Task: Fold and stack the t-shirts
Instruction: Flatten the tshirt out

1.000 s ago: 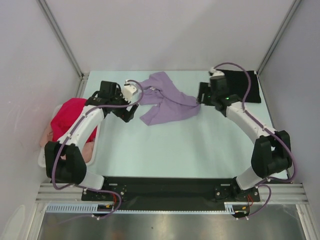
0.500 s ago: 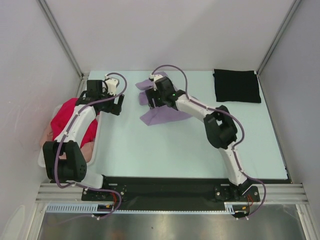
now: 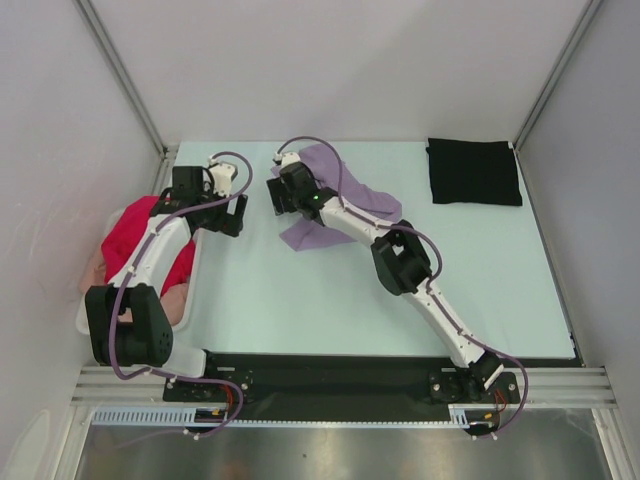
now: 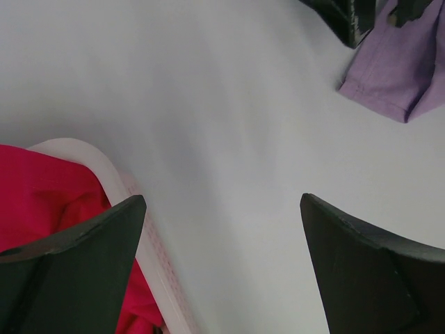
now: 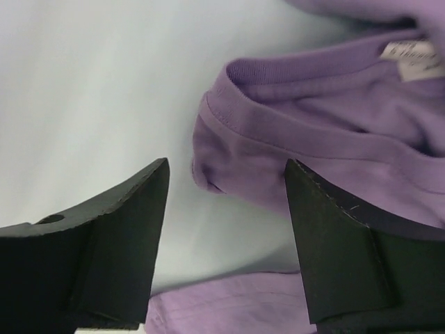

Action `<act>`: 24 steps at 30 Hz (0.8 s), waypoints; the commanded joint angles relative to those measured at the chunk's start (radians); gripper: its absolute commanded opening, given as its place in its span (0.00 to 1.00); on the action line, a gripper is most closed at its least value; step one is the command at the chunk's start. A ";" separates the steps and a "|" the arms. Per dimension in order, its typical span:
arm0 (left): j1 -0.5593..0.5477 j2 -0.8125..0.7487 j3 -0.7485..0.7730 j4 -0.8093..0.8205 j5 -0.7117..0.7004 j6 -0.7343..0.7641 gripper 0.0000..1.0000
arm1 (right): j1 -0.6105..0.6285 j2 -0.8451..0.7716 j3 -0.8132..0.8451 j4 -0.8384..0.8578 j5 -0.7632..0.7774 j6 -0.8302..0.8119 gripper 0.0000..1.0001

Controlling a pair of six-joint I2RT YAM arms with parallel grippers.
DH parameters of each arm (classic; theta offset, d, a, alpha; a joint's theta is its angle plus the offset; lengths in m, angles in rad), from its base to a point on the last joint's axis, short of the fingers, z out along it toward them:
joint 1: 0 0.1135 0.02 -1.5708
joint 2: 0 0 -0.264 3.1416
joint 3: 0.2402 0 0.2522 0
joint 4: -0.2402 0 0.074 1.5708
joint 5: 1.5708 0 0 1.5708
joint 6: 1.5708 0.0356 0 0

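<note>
The lavender t-shirt (image 3: pixel 345 172) lies crumpled at the back middle of the table. My right gripper (image 3: pixel 278 193) reaches across it to its left edge. In the right wrist view this gripper (image 5: pixel 226 167) is open, with the shirt's collar (image 5: pixel 327 139) between and ahead of its fingers and nothing held. My left gripper (image 3: pixel 230 213) is open and empty over bare table beside the basket, also seen in its wrist view (image 4: pixel 222 209). The black folded t-shirt (image 3: pixel 473 171) lies at the back right. The magenta-red t-shirt (image 3: pixel 140 235) and the peach-pink t-shirt (image 3: pixel 92 272) fill the basket.
The white plastic basket (image 3: pixel 192 285) stands off the table's left edge; its rim (image 4: pixel 104 167) shows by my left finger. A corner of the lavender shirt (image 4: pixel 403 76) shows at the top right of the left wrist view. Grey walls close in the table.
My right arm has swung from beside the black shirt leftward across the lavender shirt to its left edge. My left gripper has drawn back from the shirt toward the basket.
</note>
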 commanded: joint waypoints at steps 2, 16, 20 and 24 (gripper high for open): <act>0.009 -0.026 0.008 0.030 0.032 -0.015 0.99 | 0.033 0.041 0.108 -0.015 0.140 0.095 0.70; 0.084 -0.032 0.020 0.011 0.053 -0.011 0.99 | 0.028 -0.113 -0.008 0.008 -0.076 0.144 0.00; 0.093 -0.047 0.028 0.005 0.065 -0.006 0.99 | 0.037 -0.458 -0.239 0.015 -0.290 0.045 0.00; 0.095 -0.047 0.038 0.001 0.087 0.005 0.99 | 0.027 -0.801 -0.587 0.038 -0.396 -0.044 0.00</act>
